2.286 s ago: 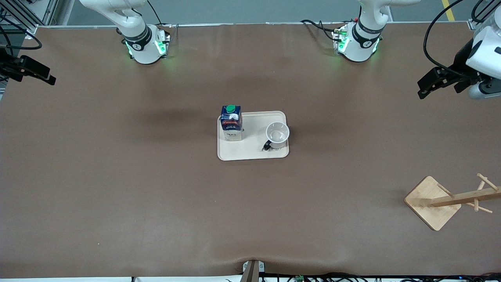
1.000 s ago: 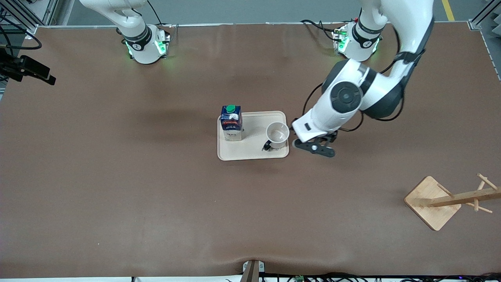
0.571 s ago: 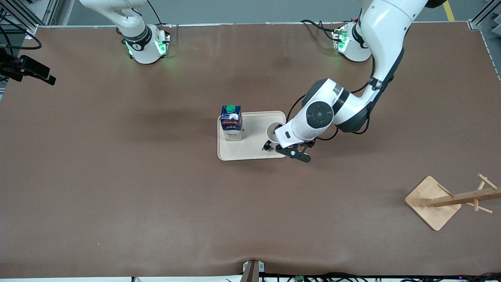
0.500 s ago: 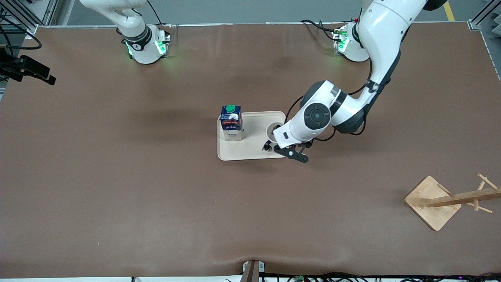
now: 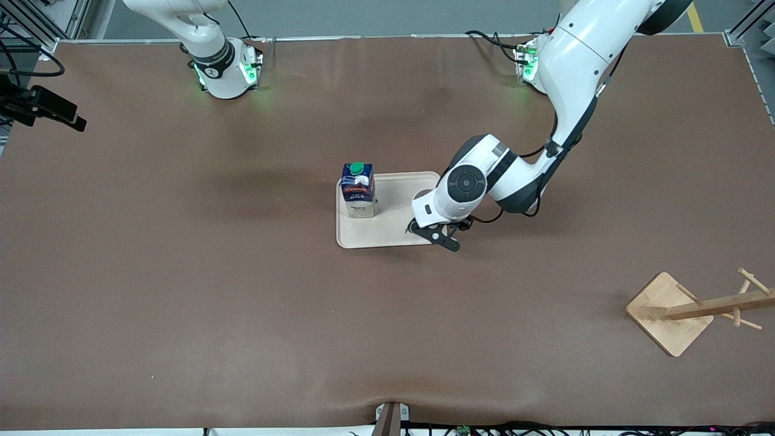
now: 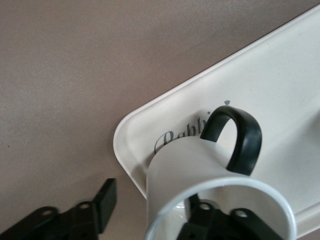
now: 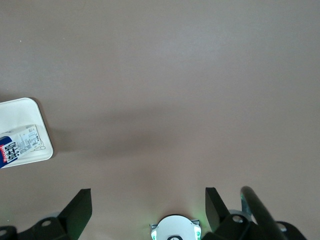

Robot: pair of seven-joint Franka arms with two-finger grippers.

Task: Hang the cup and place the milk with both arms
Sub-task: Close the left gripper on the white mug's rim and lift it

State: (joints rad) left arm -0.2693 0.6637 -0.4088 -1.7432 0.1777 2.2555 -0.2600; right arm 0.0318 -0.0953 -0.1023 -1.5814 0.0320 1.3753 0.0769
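Observation:
The white cup (image 6: pixel 190 165) with its black handle (image 6: pixel 245 140) stands upright on the cream tray (image 5: pixel 387 236), at the corner toward the left arm's end. In the front view only its rim (image 5: pixel 420 196) shows under the left wrist. My left gripper (image 5: pixel 431 233) is open and astride the cup's wall (image 6: pixel 152 212), one finger inside, the other finger (image 6: pixel 106 202) outside. The milk (image 5: pixel 357 189) stands upright at the tray's other end. My right gripper (image 7: pixel 149 205) is open and empty, waiting high over the table near its own base; the milk (image 7: pixel 17 145) shows at that view's edge.
A wooden cup rack (image 5: pixel 696 309) stands near the front camera at the left arm's end of the table. The right arm's base (image 5: pixel 224 72) is at the table's back edge. My black right gripper (image 5: pixel 42 106) juts in at the right arm's end.
The left arm has swung in from its end of the table to the tray and brought its open gripper down over the cup's rim. Cup, milk and right arm have not moved.

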